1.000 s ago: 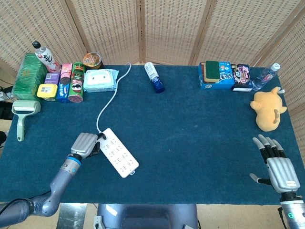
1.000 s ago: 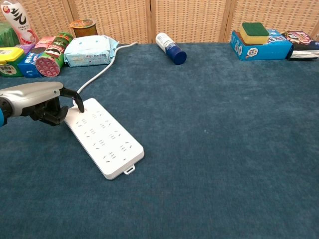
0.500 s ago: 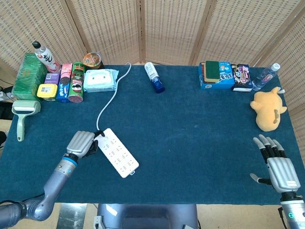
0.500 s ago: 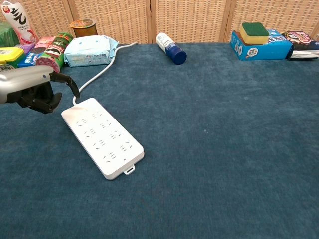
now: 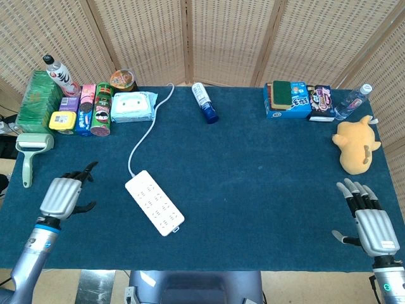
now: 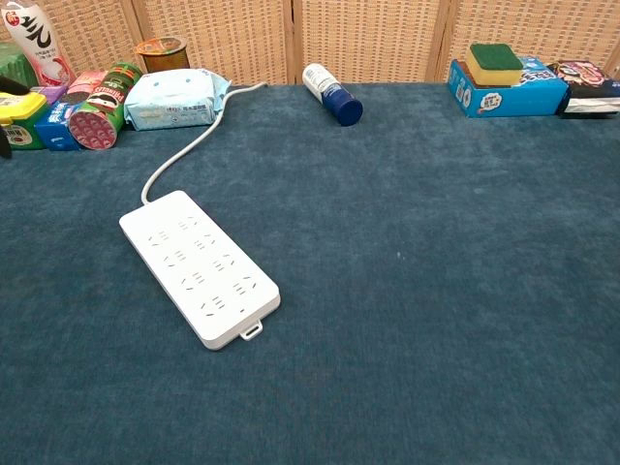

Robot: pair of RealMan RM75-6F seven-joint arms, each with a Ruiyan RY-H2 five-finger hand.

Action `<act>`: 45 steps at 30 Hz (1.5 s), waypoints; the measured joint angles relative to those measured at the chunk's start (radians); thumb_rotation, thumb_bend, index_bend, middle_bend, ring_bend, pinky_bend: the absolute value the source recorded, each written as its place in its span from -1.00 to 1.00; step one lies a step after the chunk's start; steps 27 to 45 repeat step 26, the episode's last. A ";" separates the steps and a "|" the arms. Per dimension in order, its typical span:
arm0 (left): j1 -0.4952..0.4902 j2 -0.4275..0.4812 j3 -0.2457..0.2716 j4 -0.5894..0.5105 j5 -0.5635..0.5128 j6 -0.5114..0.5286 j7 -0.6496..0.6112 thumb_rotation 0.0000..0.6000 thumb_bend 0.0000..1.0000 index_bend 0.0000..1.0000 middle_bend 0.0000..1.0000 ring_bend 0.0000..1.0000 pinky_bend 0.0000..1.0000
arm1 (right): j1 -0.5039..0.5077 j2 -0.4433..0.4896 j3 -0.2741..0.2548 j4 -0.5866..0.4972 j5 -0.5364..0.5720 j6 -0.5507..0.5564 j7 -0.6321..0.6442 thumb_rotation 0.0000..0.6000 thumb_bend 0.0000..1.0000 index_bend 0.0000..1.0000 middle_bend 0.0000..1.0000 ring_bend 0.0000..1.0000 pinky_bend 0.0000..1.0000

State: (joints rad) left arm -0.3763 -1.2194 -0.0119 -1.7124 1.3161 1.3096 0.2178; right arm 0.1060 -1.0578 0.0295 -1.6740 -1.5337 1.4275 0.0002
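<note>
The power strip point(image 5: 154, 202) was laid flat and slantwise on the blue cloth point(image 5: 253, 190), left of centre, its cord point(image 5: 147, 135) run back towards the wipes pack point(image 5: 133, 106). The left hand point(image 5: 62, 196) was held well apart from it, fingers spread, nothing gripped. The right hand point(image 5: 370, 221) was kept at the near right edge, fingers apart and empty, below the plush toy point(image 5: 355, 144).
</note>
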 measured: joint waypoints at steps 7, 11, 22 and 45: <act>0.130 0.064 0.047 -0.010 0.045 0.150 -0.084 1.00 -0.94 -1.00 -1.00 -1.00 -1.00 | -0.001 -0.001 0.005 -0.013 -0.009 0.015 -0.032 1.00 -1.00 -1.00 -0.96 -0.97 -1.00; 0.174 0.078 0.057 0.014 0.092 0.214 -0.109 1.00 -0.95 -1.00 -1.00 -1.00 -1.00 | -0.006 0.003 0.012 -0.024 -0.005 0.031 -0.039 1.00 -1.00 -1.00 -0.96 -0.97 -1.00; 0.197 0.092 0.051 0.040 0.139 0.204 -0.150 1.00 -0.95 -1.00 -1.00 -1.00 -1.00 | -0.022 0.005 0.006 -0.023 -0.009 0.049 -0.048 1.00 -1.00 -1.00 -0.96 -0.97 -1.00; 0.206 0.096 0.051 0.034 0.157 0.204 -0.152 1.00 -0.94 -1.00 -1.00 -1.00 -1.00 | -0.025 0.009 0.005 -0.025 -0.017 0.057 -0.036 1.00 -1.00 -1.00 -0.96 -0.97 -1.00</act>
